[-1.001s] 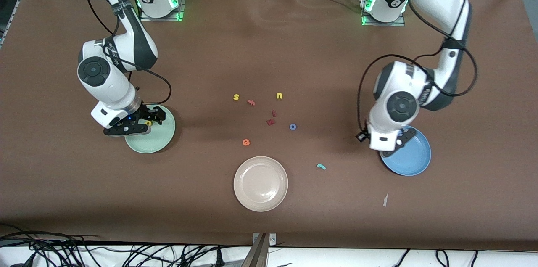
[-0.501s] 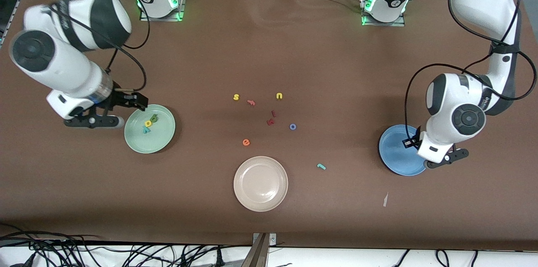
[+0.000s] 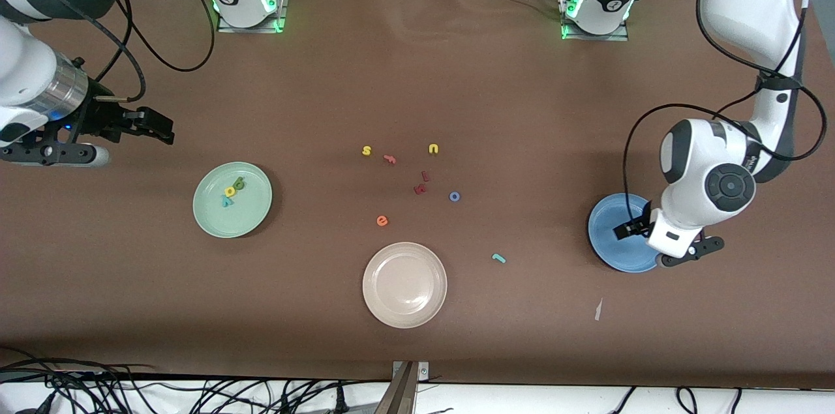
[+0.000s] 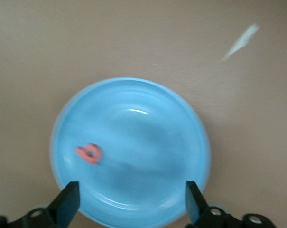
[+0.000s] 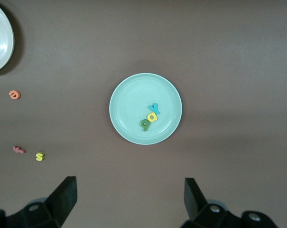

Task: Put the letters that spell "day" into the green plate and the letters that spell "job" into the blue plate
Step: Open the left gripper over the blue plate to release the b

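Note:
The green plate [image 3: 251, 213] [image 5: 134, 97] holds the green d [image 3: 239, 183] [image 5: 145, 125], the yellow a [image 3: 229, 192] [image 5: 152, 117] and the teal y [image 3: 226, 201] [image 5: 154, 107]. My right gripper [image 3: 98, 135] [image 5: 129, 199] is open and empty, high over bare table at the right arm's end. The blue plate [image 3: 610, 246] [image 4: 148, 133] holds the salmon b [image 4: 89, 153]. My left gripper [image 3: 665, 238] [image 4: 132, 204] hangs open over that plate's rim with nothing between its fingers. The blue o [image 3: 455, 196] and teal j [image 3: 498, 258] lie on the table.
Mid-table lie a yellow s [image 3: 366, 150], a salmon f [image 3: 390, 158], a yellow u [image 3: 433, 148], dark red letters [image 3: 422, 183] and an orange e [image 3: 382, 221]. A beige plate [image 3: 404, 310] sits nearer the front camera. A white scrap [image 3: 598, 310] lies near the blue plate.
The right gripper rose and drew away from the green plate toward the table's end. The left gripper opened and shifted to the blue plate's edge; the b lies in the plate.

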`<control>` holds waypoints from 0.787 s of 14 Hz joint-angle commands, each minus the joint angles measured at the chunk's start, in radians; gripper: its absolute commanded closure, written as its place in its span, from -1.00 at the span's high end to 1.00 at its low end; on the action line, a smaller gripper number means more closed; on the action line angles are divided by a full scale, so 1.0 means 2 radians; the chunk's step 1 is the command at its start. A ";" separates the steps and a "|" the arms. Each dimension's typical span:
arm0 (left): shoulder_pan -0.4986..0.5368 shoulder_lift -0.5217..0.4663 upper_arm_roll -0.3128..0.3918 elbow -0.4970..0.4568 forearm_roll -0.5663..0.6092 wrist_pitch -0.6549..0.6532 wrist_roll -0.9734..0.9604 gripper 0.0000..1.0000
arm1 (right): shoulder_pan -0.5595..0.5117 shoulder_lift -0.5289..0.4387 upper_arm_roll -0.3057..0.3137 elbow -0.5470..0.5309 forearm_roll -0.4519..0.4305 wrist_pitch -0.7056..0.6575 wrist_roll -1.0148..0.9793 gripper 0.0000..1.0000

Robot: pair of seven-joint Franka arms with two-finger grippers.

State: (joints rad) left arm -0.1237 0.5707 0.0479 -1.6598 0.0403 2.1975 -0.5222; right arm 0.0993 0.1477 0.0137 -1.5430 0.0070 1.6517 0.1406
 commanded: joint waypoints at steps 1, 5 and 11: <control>-0.044 0.011 0.002 0.028 -0.016 -0.004 -0.115 1.00 | 0.001 -0.002 -0.012 0.008 0.009 -0.017 -0.004 1.00; -0.093 0.089 0.002 0.124 -0.017 -0.017 -0.297 1.00 | 0.001 -0.003 -0.013 0.031 0.007 -0.049 -0.005 1.00; -0.130 0.161 0.002 0.227 -0.035 -0.022 -0.427 1.00 | 0.001 -0.003 -0.034 0.031 0.006 -0.053 -0.019 1.00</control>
State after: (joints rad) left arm -0.3563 0.8246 0.0400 -1.3244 -0.0091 2.1924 -1.3010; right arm 0.0983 0.1457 -0.0478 -1.4965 0.0070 1.5691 0.1240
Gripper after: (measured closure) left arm 0.000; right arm 0.000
